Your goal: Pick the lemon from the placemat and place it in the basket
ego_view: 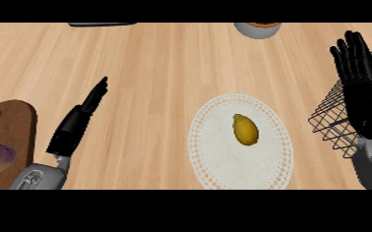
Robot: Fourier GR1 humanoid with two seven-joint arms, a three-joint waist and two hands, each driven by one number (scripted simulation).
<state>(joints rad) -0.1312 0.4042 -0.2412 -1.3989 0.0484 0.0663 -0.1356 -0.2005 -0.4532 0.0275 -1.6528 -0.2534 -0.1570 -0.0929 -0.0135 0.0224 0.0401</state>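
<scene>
Head view of a wooden counter (160,69), described from the near edge outward. At seven o'clock, the grey forearm (40,176) of the left arm is seen entering the field, ending in the left hand (76,123); its fingers are held straight and together, pointing toward one o'clock, and nothing is held by it. Beside this arm, at eight o'clock and cut by the left edge, a brown wooden board (18,128) is shown, on which a small purple item (6,156) lies, too much cropped for its kind to be told.

Just right of centre, toward five o'clock, a white round placemat (218,162) with a dotted lace border is laid flat on the counter. The lemon (245,129) rests on the middle of the placemat, its long axis running roughly from eleven to five o'clock; it is touched by neither hand.

At three to four o'clock, a black wire basket (330,120) is seen, partly cut by the right edge and partly covered by the right hand (356,78). That hand is held upright in front of the basket with its fingers spread and straight, grasping nothing.

At the far edge, a grey bowl (258,29) with orange contents appears at one o'clock, and a dark flat object (102,24), possibly a utensil, at eleven o'clock.
</scene>
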